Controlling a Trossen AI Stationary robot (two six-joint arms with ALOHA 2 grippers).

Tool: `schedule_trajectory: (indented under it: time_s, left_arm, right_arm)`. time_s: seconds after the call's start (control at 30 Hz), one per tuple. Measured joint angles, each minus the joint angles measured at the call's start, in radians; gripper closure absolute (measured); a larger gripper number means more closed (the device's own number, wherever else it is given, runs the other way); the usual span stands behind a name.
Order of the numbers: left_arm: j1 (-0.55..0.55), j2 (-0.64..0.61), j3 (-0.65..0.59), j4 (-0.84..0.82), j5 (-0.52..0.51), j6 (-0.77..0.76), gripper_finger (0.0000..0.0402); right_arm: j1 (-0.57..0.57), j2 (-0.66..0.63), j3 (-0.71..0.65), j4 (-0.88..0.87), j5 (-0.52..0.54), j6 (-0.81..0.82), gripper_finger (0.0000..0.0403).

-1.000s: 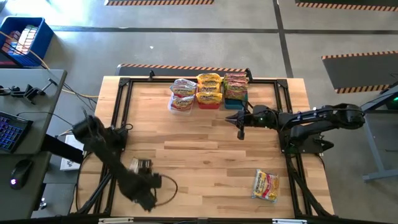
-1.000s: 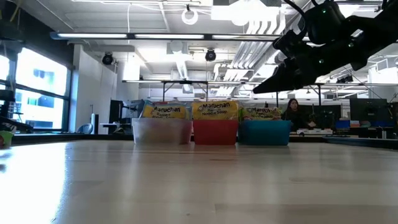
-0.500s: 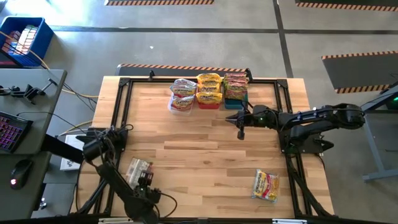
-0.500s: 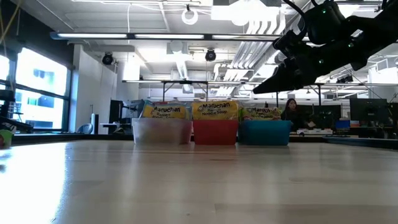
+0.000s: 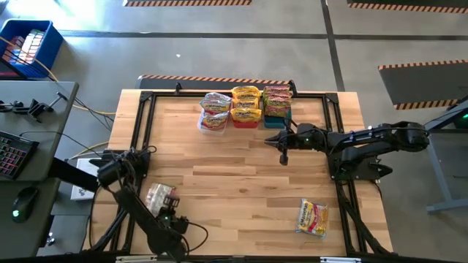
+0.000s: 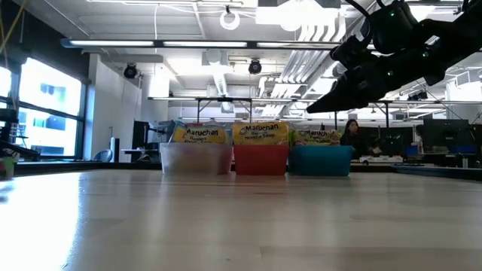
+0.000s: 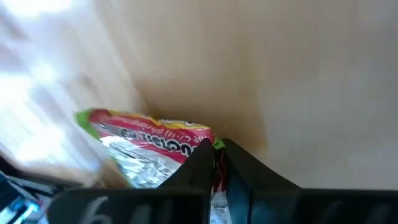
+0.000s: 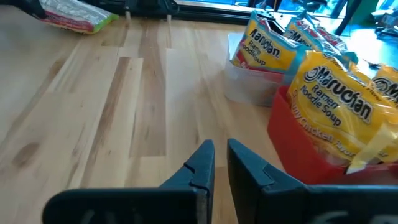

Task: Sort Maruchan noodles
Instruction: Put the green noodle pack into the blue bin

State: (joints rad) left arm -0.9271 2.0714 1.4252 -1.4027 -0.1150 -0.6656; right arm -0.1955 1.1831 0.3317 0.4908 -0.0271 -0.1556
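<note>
Two loose packets at table's near edge | left gripper (image 7: 214, 163) jaws pinching reddish-pink packet (image 5: 160, 196) near left corner, likely for sorting; contact blurry | yellow packet (image 5: 312, 217) near right corner | right gripper (image 5: 283, 155) jaws pressed together, empty, mid-table | bins (image 5: 246, 119) at far edge, sorted packets' count hidden

Three filled bins (image 5: 246, 109) along table's (image 5: 241, 183) far edge

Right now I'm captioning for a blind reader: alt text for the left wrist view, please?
The left gripper's two dark fingers are shut on the edge of a red-and-green noodle packet lying on the wooden table. Nothing else is clear.
</note>
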Motion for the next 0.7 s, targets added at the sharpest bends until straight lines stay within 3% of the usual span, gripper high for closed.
schedule_trajectory:
  time_s: [0.17,0.37,0.7]
  left_arm:
    - [0.021,-0.121,0.013,0.035,-0.18,-0.025,0.0399]
    - [0.057,-0.286,0.014,0.155,-0.41,0.012,0.0401]
    - [0.176,-0.343,0.012,0.404,-0.474,0.359,0.0401]
  right_arm:
    - [0.027,0.0,0.0,0.001,-0.001,0.001,0.0348]
    - [0.127,0.0,0.0,0.005,-0.01,0.001,0.028]
    - [0.324,0.092,0.008,0.193,-0.01,-0.001,0.0184]
